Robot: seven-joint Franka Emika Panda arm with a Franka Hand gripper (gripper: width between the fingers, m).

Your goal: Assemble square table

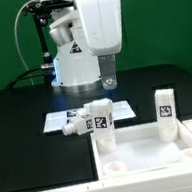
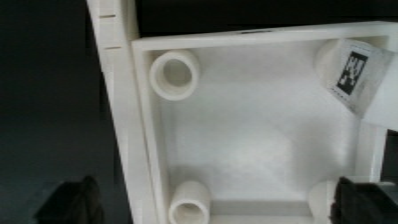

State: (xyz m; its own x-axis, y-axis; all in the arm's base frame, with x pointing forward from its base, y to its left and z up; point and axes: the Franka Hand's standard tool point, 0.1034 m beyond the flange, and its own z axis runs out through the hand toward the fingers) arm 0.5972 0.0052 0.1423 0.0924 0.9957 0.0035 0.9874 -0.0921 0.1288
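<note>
Main worry: the fingers (image 2: 75, 200) were spread wide and empty, so coming straight down they could've clipped the raised rim of the square table top (image 1: 148, 148) or tipped the upright leg (image 1: 165, 108) at its corner. The top lay by the edge of the surface (image 1: 17, 117) nearest the exterior camera, below the fingers, apart from them.

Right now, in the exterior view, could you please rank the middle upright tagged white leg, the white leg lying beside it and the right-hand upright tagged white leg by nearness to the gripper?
1. The middle upright tagged white leg: almost directly below the gripper.
2. The white leg lying beside it: towards the exterior view's left.
3. The right-hand upright tagged white leg: farthest, on the exterior view's right.
</note>
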